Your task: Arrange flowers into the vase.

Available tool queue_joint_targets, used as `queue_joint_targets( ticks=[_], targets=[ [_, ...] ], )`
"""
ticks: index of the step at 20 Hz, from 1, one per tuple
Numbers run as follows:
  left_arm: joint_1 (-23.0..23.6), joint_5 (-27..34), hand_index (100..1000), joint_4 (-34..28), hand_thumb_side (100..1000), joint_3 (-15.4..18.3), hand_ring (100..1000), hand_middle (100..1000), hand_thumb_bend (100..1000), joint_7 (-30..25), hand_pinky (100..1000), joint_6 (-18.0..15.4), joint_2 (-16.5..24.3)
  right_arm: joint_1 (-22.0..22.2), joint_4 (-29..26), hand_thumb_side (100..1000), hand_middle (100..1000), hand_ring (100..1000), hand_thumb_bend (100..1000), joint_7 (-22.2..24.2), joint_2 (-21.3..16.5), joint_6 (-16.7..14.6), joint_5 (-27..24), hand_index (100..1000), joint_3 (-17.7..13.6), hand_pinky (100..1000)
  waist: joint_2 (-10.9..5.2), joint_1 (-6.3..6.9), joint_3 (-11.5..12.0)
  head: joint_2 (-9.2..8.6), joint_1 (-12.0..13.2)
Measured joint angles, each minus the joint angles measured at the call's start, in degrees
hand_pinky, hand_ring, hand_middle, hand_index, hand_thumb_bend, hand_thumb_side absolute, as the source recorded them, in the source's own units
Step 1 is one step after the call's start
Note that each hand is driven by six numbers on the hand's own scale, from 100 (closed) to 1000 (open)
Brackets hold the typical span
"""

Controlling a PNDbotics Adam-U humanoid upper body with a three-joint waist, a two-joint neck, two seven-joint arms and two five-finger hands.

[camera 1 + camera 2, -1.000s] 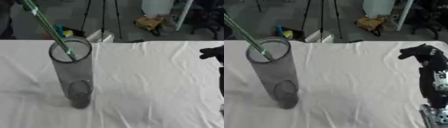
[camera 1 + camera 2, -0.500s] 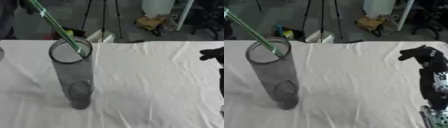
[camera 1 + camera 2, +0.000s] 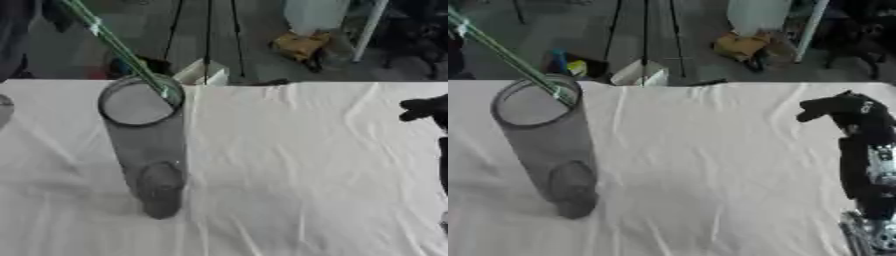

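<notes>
White cloth on the desk (image 3: 297,150), workshop clutter beyond; stem entering the vase.

The clear vase (image 3: 144,145) stands upright on my left side, and a green stem (image 3: 122,52) slants from the upper left down to its rim, tip just inside the mouth. Its long axis must tip upright to drop in. My right robot hand (image 3: 842,107) sits well apart at the right edge, fingers open and holding nothing. My left robot hand is partly in view at the upper left edge, holding the stem's upper end. No bloom shows.
</notes>
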Motion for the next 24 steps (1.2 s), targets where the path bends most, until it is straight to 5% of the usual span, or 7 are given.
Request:
queue_joint_targets(
  ticks=[18,24],
  targets=[
    [1.5,-9.0,326,1.6,887,-1.3,100,152,100,-7.4,100,1.3,1.0,0.0,0.0,1000,494,529,100,0.1,0.0,0.1,0.1,670,0.0,675,0.20,0.02,-0.1,-0.01,0.0],
    [2.0,-11.6,405,1.7,880,-1.4,110,270,100,-10.7,100,2.1,1.5,0.0,0.0,1000,493,528,100,0.3,0.0,0.3,0.1,670,0.0,677,0.20,0.02,-0.1,-0.02,0.0]
  ],
)
